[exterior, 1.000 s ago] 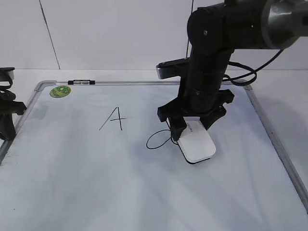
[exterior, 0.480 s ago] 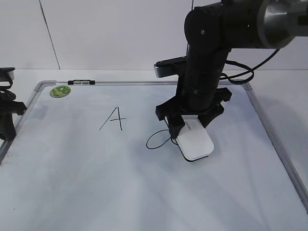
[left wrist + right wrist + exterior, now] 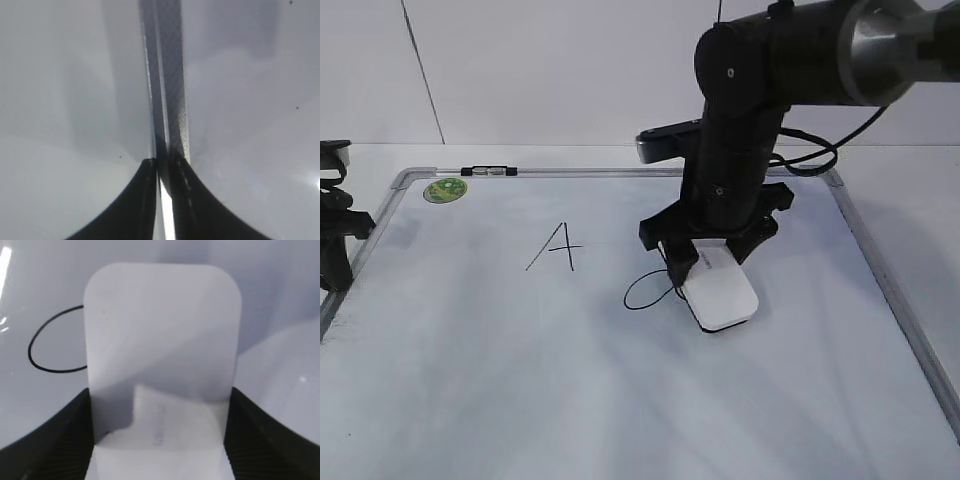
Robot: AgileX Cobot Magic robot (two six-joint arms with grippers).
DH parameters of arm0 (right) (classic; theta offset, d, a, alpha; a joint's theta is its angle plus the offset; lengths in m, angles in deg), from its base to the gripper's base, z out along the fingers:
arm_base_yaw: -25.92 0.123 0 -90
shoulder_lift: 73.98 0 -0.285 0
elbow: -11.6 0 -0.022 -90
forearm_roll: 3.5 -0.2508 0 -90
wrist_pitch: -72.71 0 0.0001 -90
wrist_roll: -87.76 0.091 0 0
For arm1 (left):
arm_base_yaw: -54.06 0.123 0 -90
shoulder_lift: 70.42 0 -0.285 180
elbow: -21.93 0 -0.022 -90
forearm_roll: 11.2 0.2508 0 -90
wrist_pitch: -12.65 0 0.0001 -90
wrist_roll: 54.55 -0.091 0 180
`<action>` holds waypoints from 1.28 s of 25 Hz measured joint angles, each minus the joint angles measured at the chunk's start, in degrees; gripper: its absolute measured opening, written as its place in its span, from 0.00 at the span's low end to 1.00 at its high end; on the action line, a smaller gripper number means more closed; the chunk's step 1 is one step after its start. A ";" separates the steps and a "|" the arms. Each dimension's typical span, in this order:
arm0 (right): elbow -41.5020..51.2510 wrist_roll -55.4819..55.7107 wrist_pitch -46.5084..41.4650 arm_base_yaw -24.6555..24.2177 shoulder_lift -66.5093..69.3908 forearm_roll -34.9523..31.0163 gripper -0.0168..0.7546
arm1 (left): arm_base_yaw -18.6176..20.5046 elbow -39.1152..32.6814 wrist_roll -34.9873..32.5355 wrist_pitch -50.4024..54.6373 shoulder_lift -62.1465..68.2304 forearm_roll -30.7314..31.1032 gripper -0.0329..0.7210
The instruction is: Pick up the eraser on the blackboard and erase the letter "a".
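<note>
The white eraser (image 3: pixel 720 295) lies flat on the blackboard (image 3: pixel 520 380), and my right gripper (image 3: pixel 710 262) is shut on its far end. In the right wrist view the eraser (image 3: pixel 160 330) fills the space between the two black fingers of that gripper (image 3: pixel 160 440). The letter "a" (image 3: pixel 627 297) is a thin black loop just left of the eraser, its right side hidden under the eraser and the gripper. In the wrist view the loop (image 3: pixel 31 352) touches the eraser's left edge. My left gripper (image 3: pixel 335 250) stands shut at the board's left edge.
A capital "A" (image 3: pixel 557 247) is drawn left of the loop. A round green magnet (image 3: pixel 446 189) sits at the top left corner. The silver-grey frame (image 3: pixel 167 75) runs straight away from the left gripper (image 3: pixel 159 162). The right arm's bulk hangs over the board's upper middle.
My right gripper has slid the eraser a little to the left, towards the black loop. The left arm has not moved.
</note>
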 joint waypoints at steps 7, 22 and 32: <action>-6.77 0.00 -3.83 0.00 4.40 0.10 0.76 | 0.00 0.00 0.00 0.00 0.00 0.00 0.14; -9.03 -3.53 -6.16 1.05 7.62 -1.77 0.76 | 0.00 0.00 0.00 0.00 0.00 -0.11 0.14; -9.02 -3.75 -6.63 9.92 7.84 -2.24 0.76 | 0.00 0.00 0.00 -0.10 0.00 -0.11 0.14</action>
